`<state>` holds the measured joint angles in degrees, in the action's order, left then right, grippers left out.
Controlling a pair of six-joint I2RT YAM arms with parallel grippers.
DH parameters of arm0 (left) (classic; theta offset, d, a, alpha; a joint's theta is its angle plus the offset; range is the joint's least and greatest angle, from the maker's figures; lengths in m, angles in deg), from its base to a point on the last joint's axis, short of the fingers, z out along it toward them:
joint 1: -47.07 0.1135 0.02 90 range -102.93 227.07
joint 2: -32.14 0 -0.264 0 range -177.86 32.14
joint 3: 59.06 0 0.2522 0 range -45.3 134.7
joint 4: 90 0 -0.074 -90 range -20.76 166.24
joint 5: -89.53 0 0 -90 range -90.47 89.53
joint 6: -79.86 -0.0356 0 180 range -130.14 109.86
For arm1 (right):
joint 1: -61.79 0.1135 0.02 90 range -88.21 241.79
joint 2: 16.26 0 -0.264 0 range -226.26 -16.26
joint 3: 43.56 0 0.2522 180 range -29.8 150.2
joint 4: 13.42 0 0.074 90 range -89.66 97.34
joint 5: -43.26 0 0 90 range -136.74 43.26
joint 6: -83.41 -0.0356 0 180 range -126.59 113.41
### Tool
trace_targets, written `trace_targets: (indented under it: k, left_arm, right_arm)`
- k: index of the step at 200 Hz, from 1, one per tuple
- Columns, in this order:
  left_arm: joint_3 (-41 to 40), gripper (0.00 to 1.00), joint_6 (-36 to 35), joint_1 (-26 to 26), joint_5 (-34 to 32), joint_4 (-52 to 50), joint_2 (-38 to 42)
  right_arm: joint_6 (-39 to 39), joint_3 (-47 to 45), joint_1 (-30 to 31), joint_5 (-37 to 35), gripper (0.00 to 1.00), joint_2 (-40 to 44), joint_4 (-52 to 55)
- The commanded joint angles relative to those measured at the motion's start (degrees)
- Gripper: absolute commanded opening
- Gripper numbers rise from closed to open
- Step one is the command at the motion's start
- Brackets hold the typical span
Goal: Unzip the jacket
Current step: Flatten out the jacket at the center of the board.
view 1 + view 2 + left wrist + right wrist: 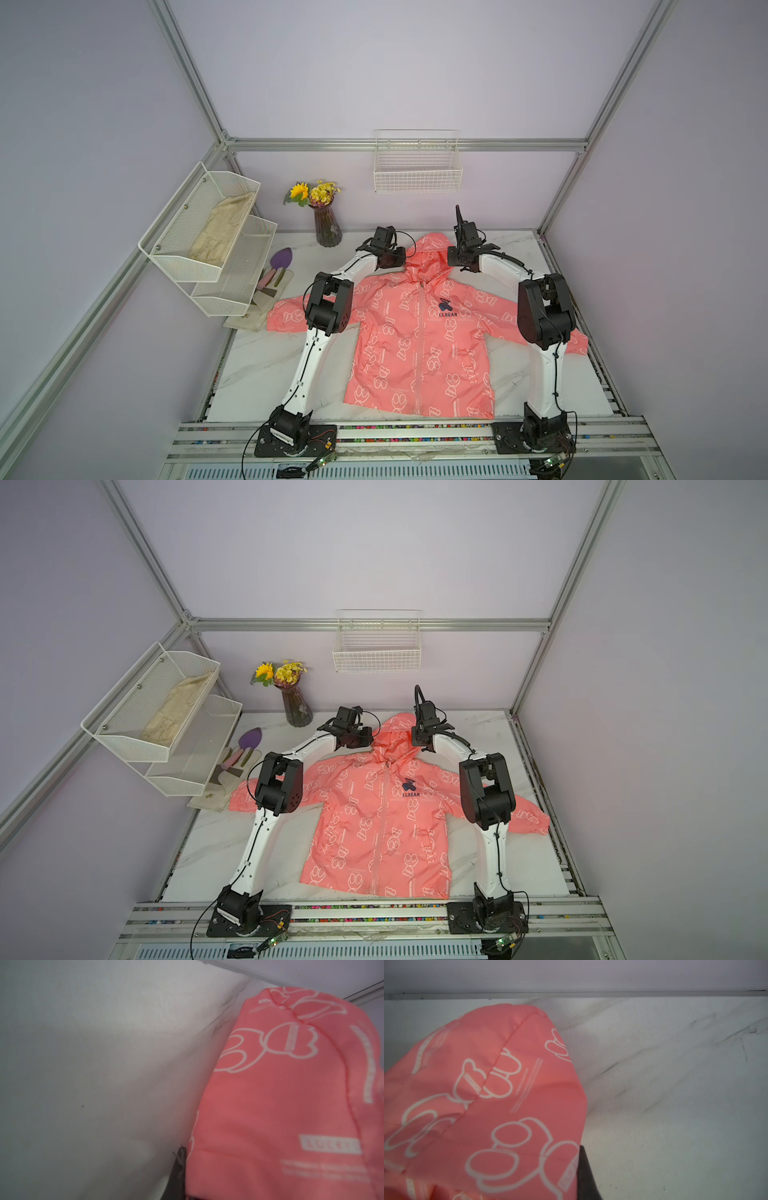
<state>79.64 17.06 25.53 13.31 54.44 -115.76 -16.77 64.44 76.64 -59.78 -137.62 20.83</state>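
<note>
Nearest, both arm bases are bolted to a metal rail at the edge of the white, grey-veined marble tabletop [257, 374]. Between them the jacket [419, 357] lies flat and front-up in both top views, hem near and hood far. It is thin, shiny coral fabric printed with white bear outlines, with a dark bear logo over "LILBEAR" on the chest. Its zipper [420, 340] runs closed from hem to collar. The black elbow of the left arm [328, 307] covers part of the left sleeve, and the elbow of the right arm [544, 311] hides much of the right sleeve, whose cuff shows beyond it. Farther on, the left gripper [400, 258] and right gripper [453, 259] sit at either side of the hood [428, 253], each pinched tight on its fabric. In each wrist view only one dark finger shows [178, 1167] [586, 1172], the rest buried under puffed cloth. At the left, a white two-tier mesh rack [232, 291] holds a beige cloth [224, 232] in its upper tier. A purple trowel [281, 258] and other tools beneath are partly hidden by it. Against the far wall stands a dark ribbed vase [328, 230] of yellow flowers, and a white wire basket [417, 178] hangs higher up.
</note>
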Motion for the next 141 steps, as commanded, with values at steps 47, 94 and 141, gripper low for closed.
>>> trace_targets:
  k: [47,94,141]
  left_arm:
    - [-6.2,0.0,0.4,0.3,-12.5,6.1,13.5]
    - [-10.5,0.0,5.5,0.6,-14.8,10.3,17.9]
    - [-15.1,0.0,6.5,1.3,-18.5,9.8,19.3]
  right_arm:
    - [4.7,-9.4,-0.7,-4.5,0.0,7.3,-14.7]
    - [8.2,-14.1,-0.6,-2.5,0.0,10.3,-21.2]
    - [9.0,-15.7,-0.4,-0.7,0.0,8.4,-22.4]
